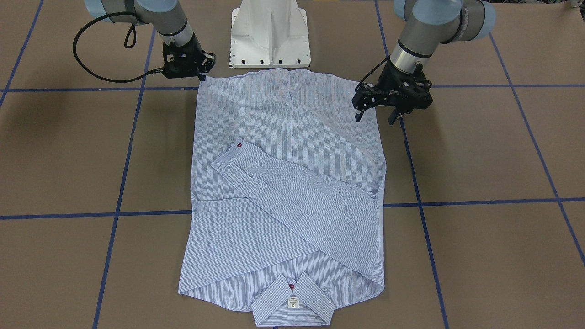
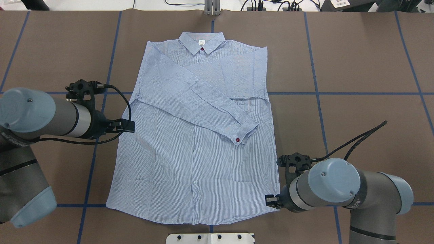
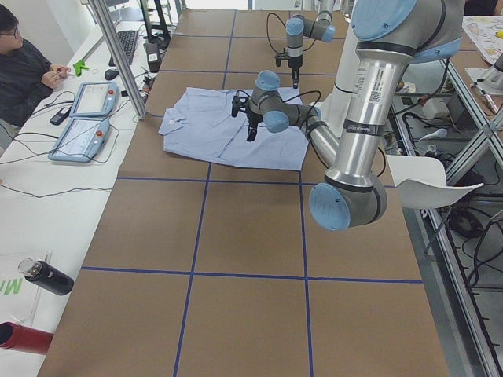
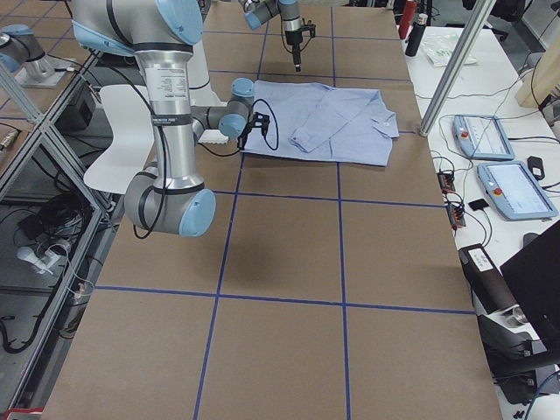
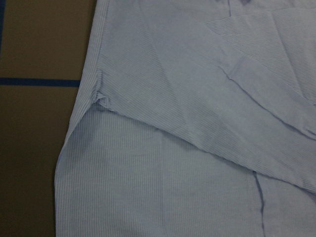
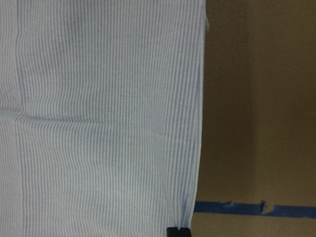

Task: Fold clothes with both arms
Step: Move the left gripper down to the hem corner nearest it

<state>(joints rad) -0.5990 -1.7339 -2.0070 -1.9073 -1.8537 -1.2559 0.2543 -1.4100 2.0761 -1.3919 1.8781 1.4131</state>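
One shirt [image 2: 203, 162]; left end effector [image 1: 375, 116] spread wide at nine o'clock overhead; right end effector [image 1: 202, 77] seemingly touching the five-o'clock hem, its jaws shut.

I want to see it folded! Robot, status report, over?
Left gripper open, above the striped shirt side edge. Right gripper looks shut on its hem corner. Shirt flat, one sleeve crossed over. Nothing in the way seen.

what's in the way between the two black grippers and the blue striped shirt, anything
Nothing visible. The left gripper hangs open right over the side edge of the light blue-and-white striped shirt, and the right gripper is at its hem corner. Only the brown table lies around them.
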